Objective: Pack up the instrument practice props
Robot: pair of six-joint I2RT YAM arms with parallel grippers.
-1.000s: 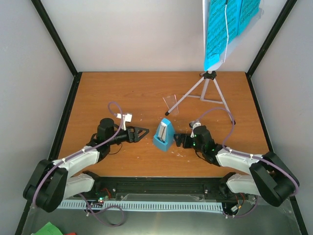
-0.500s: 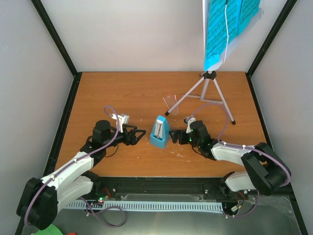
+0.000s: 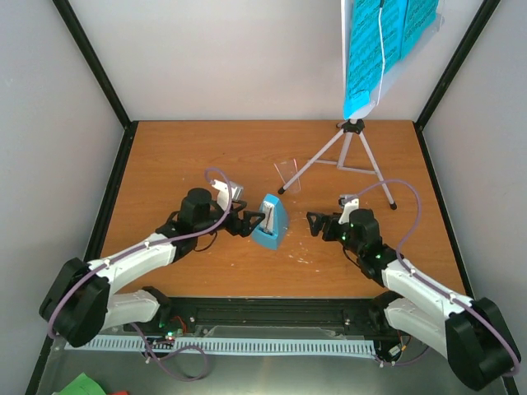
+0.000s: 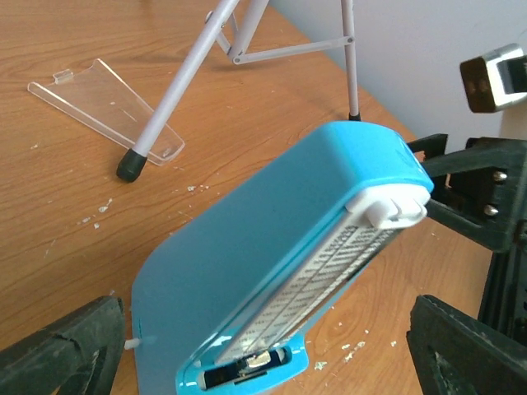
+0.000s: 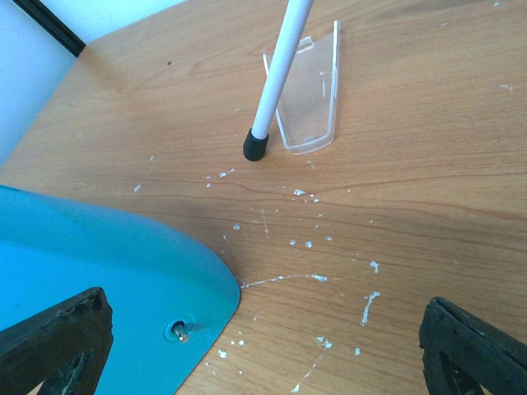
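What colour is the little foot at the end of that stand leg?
Black foot, on a pale leg; the right wrist view shows it best.

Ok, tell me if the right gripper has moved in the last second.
Yes. The right gripper has backed off to the right, away from the metronome and nearer the music stand foot on that side, which has stayed put.
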